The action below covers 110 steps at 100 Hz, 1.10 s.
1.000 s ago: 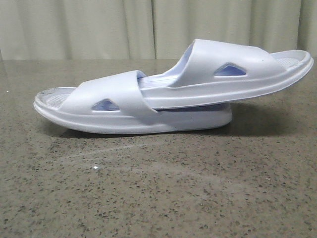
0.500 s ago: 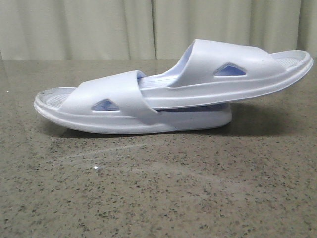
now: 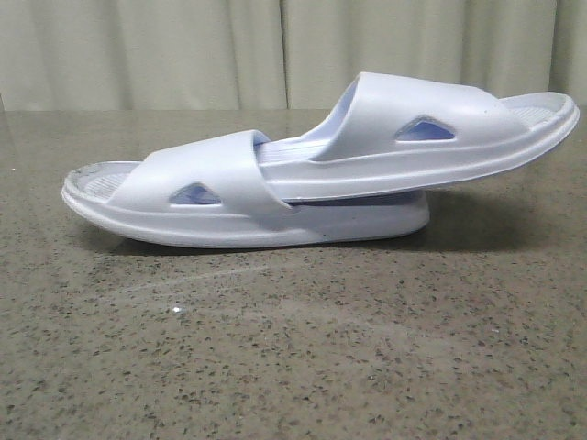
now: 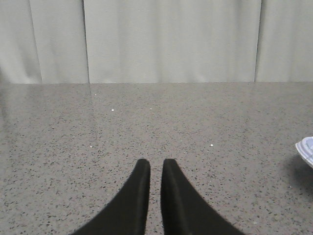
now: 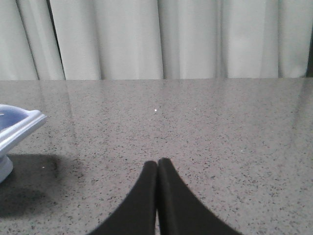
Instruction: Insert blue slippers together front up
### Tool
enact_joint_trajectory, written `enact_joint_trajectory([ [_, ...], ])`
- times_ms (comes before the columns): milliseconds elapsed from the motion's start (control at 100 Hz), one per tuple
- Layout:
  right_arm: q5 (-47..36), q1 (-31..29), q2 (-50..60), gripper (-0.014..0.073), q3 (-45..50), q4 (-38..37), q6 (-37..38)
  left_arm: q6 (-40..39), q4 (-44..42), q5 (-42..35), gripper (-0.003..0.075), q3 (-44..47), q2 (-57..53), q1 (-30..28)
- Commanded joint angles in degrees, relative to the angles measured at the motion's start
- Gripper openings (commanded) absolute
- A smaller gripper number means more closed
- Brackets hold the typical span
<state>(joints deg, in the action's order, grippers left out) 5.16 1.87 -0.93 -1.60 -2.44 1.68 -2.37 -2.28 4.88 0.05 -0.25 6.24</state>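
The blue slippers (image 3: 321,165) lie side-on across the middle of the speckled stone table (image 3: 293,357), nested one into the other. The lower slipper (image 3: 211,197) sits flat on the table toward the left, its open end at the far left showing a ribbed footbed, its wide strap carrying a small triangular cut-out. The upper slipper (image 3: 431,137) has one end pushed in under that strap, and it rests on the lower one's footbed — tilted, so that its free end rises toward the right and hangs clear of the table, with a shadow below it. It too shows a triangular opening in the side of its strap. Behind the table hangs a pale pleated curtain (image 3: 183,55).

No arm shows in the front view. In the left wrist view the left gripper (image 4: 156,169) is over bare table, its two dark fingers (image 4: 139,196) close together with only a thin slit of tabletop between the tips, holding nothing; an end of a slipper (image 4: 305,149) peeks in at the picture's edge, well apart from the fingers. In the right wrist view the right gripper (image 5: 157,165) has its tips pressed together — nothing between them — and the raised end of the upper slipper (image 5: 17,125) shows at the edge, with its shadow on the table beneath.
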Motion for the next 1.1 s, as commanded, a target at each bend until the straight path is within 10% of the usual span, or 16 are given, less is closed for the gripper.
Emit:
enact_joint_trajectory([
  [0, -4.8, -0.4, 1.7, -0.0092, 0.3, -0.9, 0.4, -0.5, -0.1, -4.9, 0.0016, 0.6, -1.6, 0.5],
  [1090, -6.1, -0.4, 2.7, -0.0092, 3.4, -0.5, 1.1, -0.5, -0.1, -4.9, 0.0016, 0.6, -1.6, 0.5],
])
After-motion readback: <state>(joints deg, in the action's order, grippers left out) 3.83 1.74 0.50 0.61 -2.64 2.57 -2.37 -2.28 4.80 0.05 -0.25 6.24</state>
